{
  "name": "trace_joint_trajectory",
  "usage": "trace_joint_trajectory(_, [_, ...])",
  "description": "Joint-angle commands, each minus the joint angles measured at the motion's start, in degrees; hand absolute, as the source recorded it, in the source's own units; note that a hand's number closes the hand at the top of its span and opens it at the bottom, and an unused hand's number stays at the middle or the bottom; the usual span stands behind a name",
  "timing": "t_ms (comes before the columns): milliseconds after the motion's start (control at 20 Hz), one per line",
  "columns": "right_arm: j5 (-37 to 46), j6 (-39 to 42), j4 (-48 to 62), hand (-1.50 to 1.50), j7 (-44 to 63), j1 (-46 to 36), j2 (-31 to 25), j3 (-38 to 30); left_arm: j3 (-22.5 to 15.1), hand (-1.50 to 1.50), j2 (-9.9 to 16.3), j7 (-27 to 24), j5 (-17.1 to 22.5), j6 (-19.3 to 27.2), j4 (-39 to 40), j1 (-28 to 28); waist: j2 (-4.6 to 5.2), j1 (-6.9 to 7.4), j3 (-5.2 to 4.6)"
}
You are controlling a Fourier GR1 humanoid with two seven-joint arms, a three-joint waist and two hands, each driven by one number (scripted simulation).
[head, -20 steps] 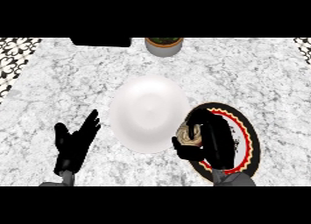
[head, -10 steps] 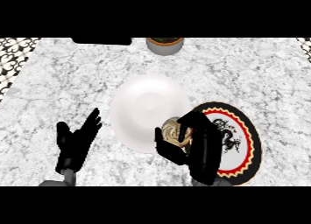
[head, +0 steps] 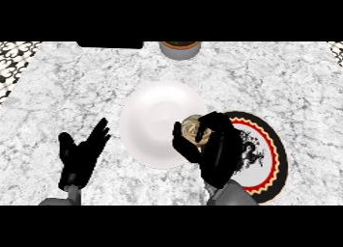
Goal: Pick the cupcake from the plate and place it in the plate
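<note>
Since the earlier frame, I see the right hand (head: 215,150) has carried the tan, swirl-topped cupcake (head: 193,129) left, fingers curled round it, over the white plate (head: 156,113) rim. Left hand (head: 81,154) rests open.

Right hand (head: 215,150) curled around cupcake (head: 193,128) over white plate (head: 156,116) rim, patterned plate (head: 268,159) beside, left hand (head: 81,155) open

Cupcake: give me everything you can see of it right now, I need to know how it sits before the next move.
The cupcake shows only as a small round tan-brown patch with paler markings; the rest is hidden. The right hand is curled round it, dark fingers and thumb covering its sides. It appears over the right edge of the white plate, just left of the black plate with the red and yellow rim. Whether it touches the white plate or is tilted cannot be told.
</note>
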Motion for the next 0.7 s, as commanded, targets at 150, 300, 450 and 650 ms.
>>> trace_joint_trajectory(150, [8.76, -7.89, 13.28, 1.5, 17.96, -11.17, 0.16, -1.4, 0.39, 0.0, 0.3, -0.33, 0.22, -1.0, 1.07, -1.63, 0.7, 0.76, 0.12])
trace_joint_trajectory(300, [7.7, -7.75, 17.96, 1.5, 19.7, -16.16, 0.15, -1.94, 0.49, 0.0, -0.27, 0.06, 0.41, -0.73, 1.43, -2.01, 0.82, 1.09, 0.14])
trace_joint_trajectory(450, [7.53, -9.02, 20.75, 1.5, 19.89, -18.24, 0.15, -3.47, -0.16, 0.0, -0.35, 0.38, 0.66, -0.82, -1.92, 0.43, 0.53, 1.13, 0.17])
trace_joint_trajectory(650, [-5.04, 1.42, 26.53, -1.5, 18.01, -18.66, 0.15, -7.38, 0.6, 0.0, 0.71, -1.6, 0.64, -2.28, 0.87, -0.68, 1.23, 2.22, 0.11])
